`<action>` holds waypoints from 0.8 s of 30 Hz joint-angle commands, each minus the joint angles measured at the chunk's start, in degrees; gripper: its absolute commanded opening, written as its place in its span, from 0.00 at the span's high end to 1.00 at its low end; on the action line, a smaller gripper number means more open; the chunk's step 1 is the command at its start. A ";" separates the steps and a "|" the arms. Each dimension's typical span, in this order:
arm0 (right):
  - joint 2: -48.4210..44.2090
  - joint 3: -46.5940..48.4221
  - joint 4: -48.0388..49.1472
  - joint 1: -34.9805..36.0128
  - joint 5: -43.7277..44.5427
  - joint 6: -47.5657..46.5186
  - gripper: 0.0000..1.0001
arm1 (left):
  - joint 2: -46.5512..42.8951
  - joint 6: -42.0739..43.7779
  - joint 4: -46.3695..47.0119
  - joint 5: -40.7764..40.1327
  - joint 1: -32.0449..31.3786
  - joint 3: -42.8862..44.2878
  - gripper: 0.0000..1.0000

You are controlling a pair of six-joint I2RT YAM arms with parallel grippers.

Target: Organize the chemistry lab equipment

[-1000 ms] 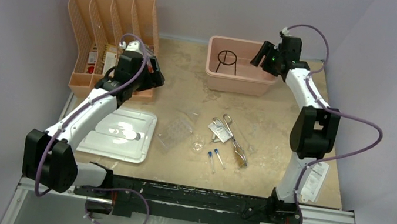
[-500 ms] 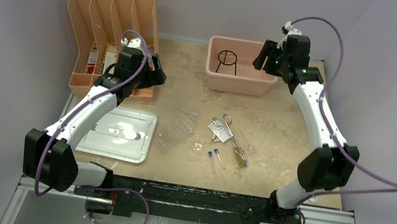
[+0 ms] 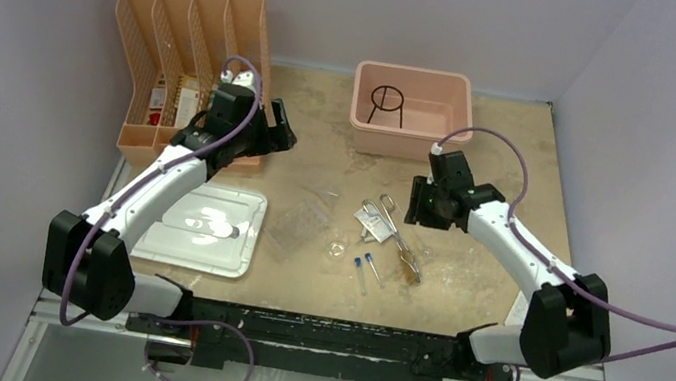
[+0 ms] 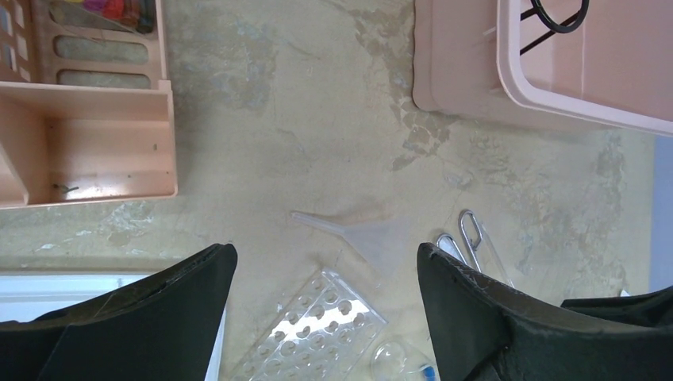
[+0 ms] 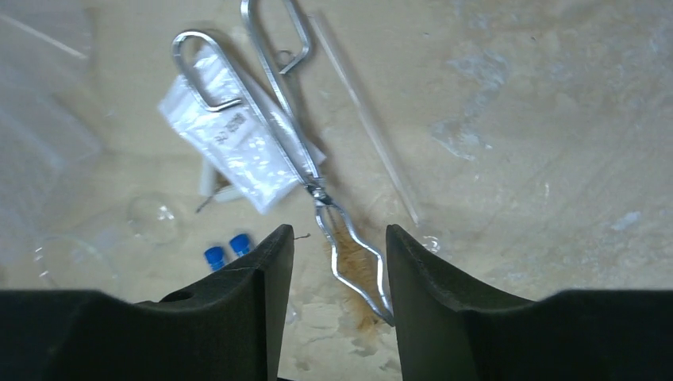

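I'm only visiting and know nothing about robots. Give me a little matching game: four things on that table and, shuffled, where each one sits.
Things:
1. wire tripod
2. tongs
3. blue-capped vials
4. white lid

Places:
A. lying across a white packet
B. flat at the left of the table
C. standing in the pink tub
D. side by side, near a tiny glass dish

Pairs: 1-C, 2-A, 3-D, 4-B
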 commanded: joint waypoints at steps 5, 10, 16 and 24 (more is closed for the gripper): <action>6.57 -0.79 6.67 -0.33 7.53 0.53 0.56 | -0.39 -1.50 2.52 2.52 -0.48 1.43 0.19; 10.40 0.84 9.29 -0.35 4.52 -5.81 0.57 | -0.94 -1.56 2.66 2.60 -0.48 1.03 0.20; 13.62 1.55 8.61 -0.35 5.07 -9.03 0.57 | -1.25 -1.90 3.16 3.36 -0.48 0.85 0.20; 17.75 3.61 5.73 -0.25 3.50 -17.95 0.63 | -1.24 -1.86 3.66 4.95 -0.48 1.09 0.20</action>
